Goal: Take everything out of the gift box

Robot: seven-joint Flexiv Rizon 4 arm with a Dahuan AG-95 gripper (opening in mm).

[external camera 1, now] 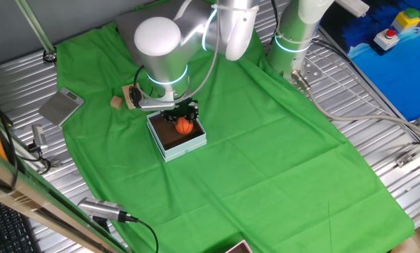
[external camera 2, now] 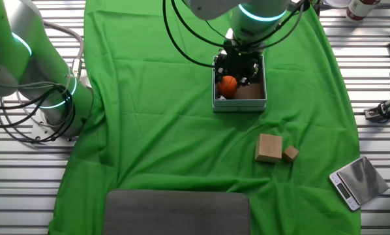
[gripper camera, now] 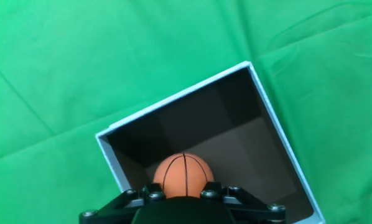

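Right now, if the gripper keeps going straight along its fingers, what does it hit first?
Most likely the orange mini basketball, which sits directly ahead of the gripper inside the gift box. The dark box floor lies behind it. How close they are is unclear.

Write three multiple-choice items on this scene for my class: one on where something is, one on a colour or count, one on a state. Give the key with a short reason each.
1. Where is the basketball?
A. inside the gift box
B. on the cloth
C. on the scale

2. How many wooden blocks lie on the green cloth outside the box?
A. none
B. two
C. four

3. Where is the gripper?
A. far from the box
B. down at the box, by the ball
C. over the scale

Key: A, it sits on the brown floor; B, a larger and a smaller block; B, its black fingers flank the ball.
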